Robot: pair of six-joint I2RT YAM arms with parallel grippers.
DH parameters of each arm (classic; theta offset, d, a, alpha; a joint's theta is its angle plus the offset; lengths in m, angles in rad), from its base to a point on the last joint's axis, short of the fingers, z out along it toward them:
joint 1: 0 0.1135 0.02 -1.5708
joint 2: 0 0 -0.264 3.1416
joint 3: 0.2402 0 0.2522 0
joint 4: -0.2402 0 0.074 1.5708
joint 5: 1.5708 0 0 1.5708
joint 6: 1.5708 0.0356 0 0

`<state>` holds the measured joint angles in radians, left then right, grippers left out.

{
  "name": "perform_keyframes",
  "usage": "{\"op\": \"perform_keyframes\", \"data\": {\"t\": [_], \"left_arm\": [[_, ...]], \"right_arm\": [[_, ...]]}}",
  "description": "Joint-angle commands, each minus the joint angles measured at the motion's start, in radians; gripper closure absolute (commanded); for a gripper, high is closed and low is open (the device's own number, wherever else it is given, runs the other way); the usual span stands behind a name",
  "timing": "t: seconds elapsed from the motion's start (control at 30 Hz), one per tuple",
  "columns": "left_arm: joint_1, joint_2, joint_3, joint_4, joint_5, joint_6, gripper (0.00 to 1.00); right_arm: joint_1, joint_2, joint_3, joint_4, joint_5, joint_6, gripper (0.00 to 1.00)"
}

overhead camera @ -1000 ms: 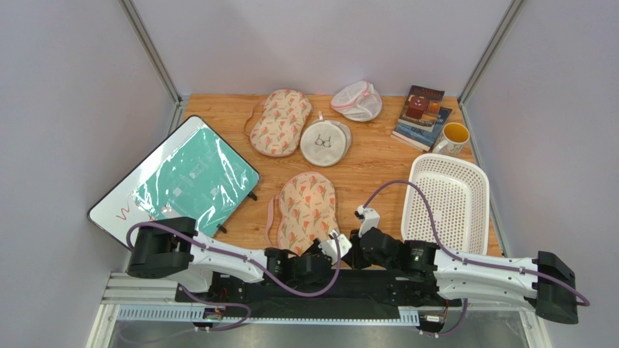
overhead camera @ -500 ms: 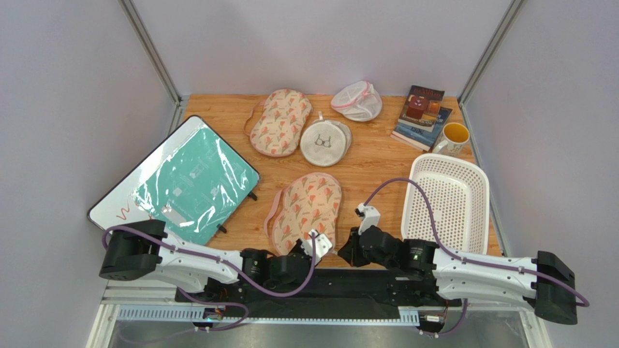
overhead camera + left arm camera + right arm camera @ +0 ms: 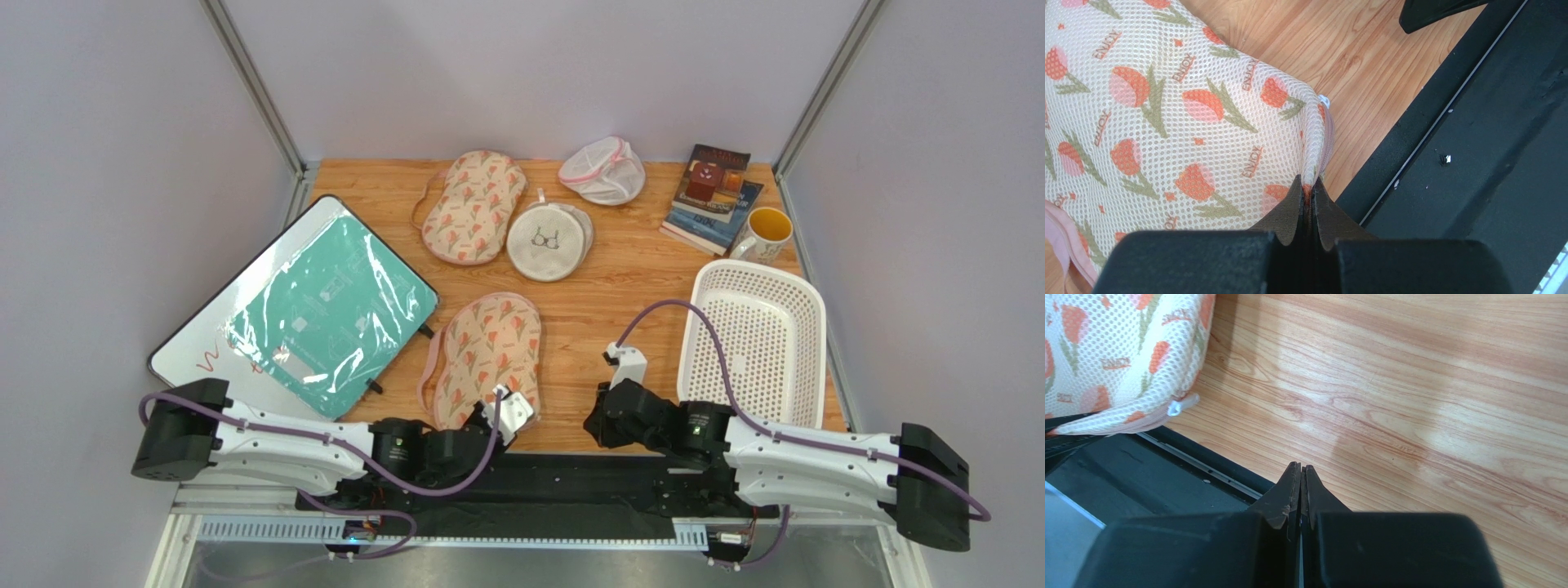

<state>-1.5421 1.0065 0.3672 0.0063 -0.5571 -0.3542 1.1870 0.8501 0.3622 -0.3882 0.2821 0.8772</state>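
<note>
A mesh laundry bag printed with orange tulips [image 3: 482,355] lies on the wooden table near its front edge. My left gripper [image 3: 1309,187] is shut on that bag's near edge, pinching a fold of mesh [image 3: 1198,116] beside the pink zipper seam. In the top view the left gripper [image 3: 481,423] sits at the bag's near end. My right gripper [image 3: 1300,473] is shut with nothing between its fingers, low over bare wood at the table's front edge. In the top view the right gripper [image 3: 597,420] is to the right of the bag, apart from it. The bag's zipper pull [image 3: 1181,406] shows in the right wrist view.
A second tulip bag [image 3: 474,205], a round mesh pouch [image 3: 548,240] and a white mesh pouch [image 3: 602,170] lie at the back. A white basket [image 3: 754,343] stands right, books [image 3: 711,197] and a yellow mug [image 3: 764,232] behind it. A whiteboard with green sheet [image 3: 307,306] is left.
The left arm has swung left, dragging the tulip bag left along the table. The right gripper has stayed near the front edge, shifting only slightly.
</note>
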Motion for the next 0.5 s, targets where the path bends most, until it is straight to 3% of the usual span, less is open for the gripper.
{"op": "perform_keyframes", "data": {"t": [0.0,0.23,0.47], "left_arm": [[0.004,-0.040,-0.001,-0.037,0.014,-0.003,1.00],[0.004,-0.033,0.013,-0.012,0.063,0.024,1.00],[-0.001,0.205,0.133,0.084,0.124,0.096,1.00]], "right_arm": [[-0.006,0.007,0.044,0.011,0.025,-0.027,1.00],[-0.006,-0.002,0.044,0.029,0.011,-0.038,1.00],[-0.006,-0.039,0.041,0.003,0.020,-0.023,1.00]]}}
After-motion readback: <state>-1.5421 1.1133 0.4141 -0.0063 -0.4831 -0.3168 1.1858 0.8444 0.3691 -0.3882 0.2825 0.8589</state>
